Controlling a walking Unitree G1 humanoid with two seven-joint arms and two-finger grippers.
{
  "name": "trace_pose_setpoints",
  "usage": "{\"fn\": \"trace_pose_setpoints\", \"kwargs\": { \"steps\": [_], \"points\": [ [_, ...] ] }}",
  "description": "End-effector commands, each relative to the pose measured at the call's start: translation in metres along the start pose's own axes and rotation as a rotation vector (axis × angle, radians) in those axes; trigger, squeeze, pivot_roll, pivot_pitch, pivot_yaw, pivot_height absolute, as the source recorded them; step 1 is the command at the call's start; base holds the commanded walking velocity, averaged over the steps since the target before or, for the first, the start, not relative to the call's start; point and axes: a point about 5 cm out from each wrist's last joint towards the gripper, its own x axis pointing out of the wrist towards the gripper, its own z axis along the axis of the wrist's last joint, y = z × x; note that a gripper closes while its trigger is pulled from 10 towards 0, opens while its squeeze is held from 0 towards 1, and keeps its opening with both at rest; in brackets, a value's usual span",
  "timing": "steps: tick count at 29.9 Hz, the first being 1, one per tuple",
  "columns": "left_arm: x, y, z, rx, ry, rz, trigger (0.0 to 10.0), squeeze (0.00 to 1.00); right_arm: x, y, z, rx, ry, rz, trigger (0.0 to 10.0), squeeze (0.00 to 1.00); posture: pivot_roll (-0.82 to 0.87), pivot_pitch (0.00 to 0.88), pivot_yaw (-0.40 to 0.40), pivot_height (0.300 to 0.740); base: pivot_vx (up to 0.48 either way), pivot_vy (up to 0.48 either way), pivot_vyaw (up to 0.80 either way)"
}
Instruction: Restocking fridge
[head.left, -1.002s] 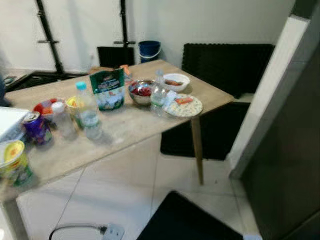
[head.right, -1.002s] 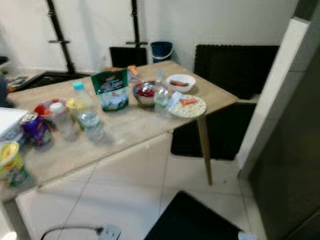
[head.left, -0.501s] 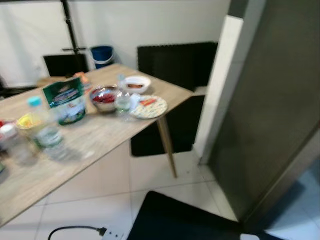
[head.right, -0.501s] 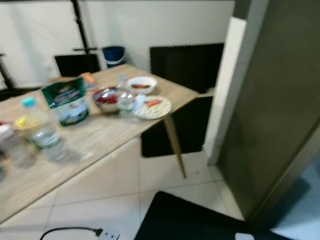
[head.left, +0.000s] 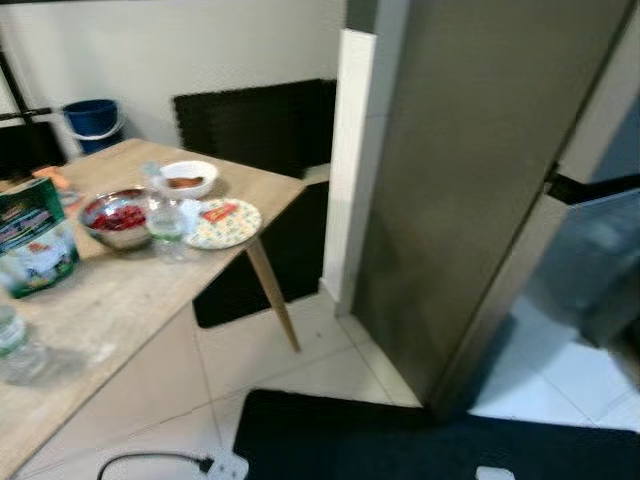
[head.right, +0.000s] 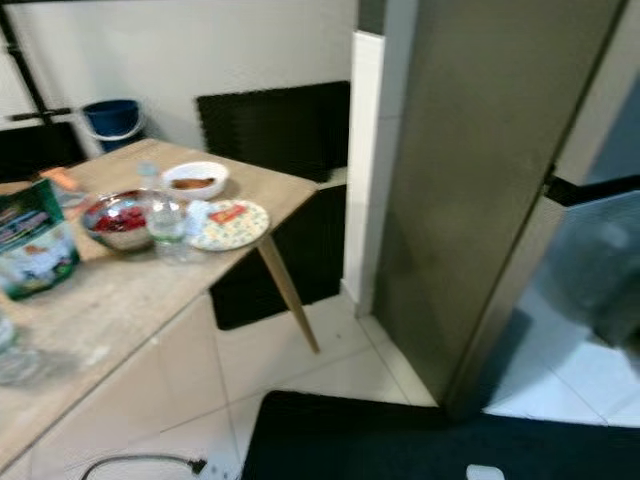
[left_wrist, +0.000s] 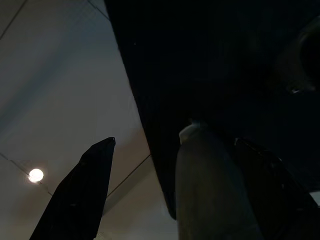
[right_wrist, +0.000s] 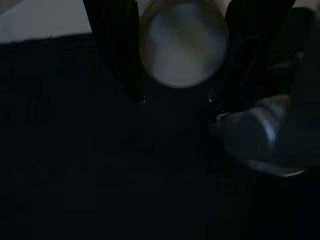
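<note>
Two things are carried at this moment, one in each gripper. In the right wrist view the right gripper (right_wrist: 175, 97) has its two black fingers pressed on the sides of a pale round container (right_wrist: 184, 42), seen end on; what it is exactly I cannot tell, because the picture is dark. In the left wrist view the left gripper (left_wrist: 172, 192) has its fingers spread wide, and a clear bottle with a small cap (left_wrist: 207, 190) lies between them, close against the finger on one side. Whether it is really pinched I cannot tell. Both arms seem to hang low above the dark floor mat (head.left: 400, 440), probably so that the load stays steady while the robot walks.

Outward from there, the tall grey fridge (head.left: 470, 180) stands at about one o'clock from the robot, with its side turned to the camera. At three o'clock there is the fridge's closed (head.left: 590, 250), shiny front, but it is blurred.

At ten o'clock stands the light wooden table (head.left: 110, 290) with the remaining stock: a green snack bag (head.left: 35, 240), a steel bowl of red food (head.left: 115, 215), a small water bottle (head.left: 165, 212), a patterned plate (head.left: 222, 222) and a white bowl (head.left: 188, 178). I judge that the robot is bringing items to the fridge, and most items are not yet moved.
</note>
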Motion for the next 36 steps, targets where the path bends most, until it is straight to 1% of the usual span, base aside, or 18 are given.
{"fn": "trace_pose_setpoints", "kwargs": {
  "steps": [1,19,36],
  "points": [
    [0.0,0.003,0.0049,0.015,-0.011,0.008,10.0,0.0,0.0002,-0.0002,0.0026,-0.004,-0.008,0.0,10.0,0.0,-0.15,0.0,0.033,0.74,0.0,0.0,-0.78],
    [0.0003,-0.0005,0.0031,-0.009,-0.013,-0.004,10.0,0.0,0.0003,0.0018,0.0016,0.002,-0.007,-0.002,10.0,0.0,-0.15,0.0,0.031,0.74,0.0,0.0,-0.78],
    [0.0006,-0.002,0.0033,-0.005,-0.015,-0.007,10.0,0.0,0.0,0.0016,0.0,-0.013,-0.008,-0.003,10.0,0.0,-0.15,0.0,0.033,0.74,0.0,0.0,-0.74]
  ]
}}
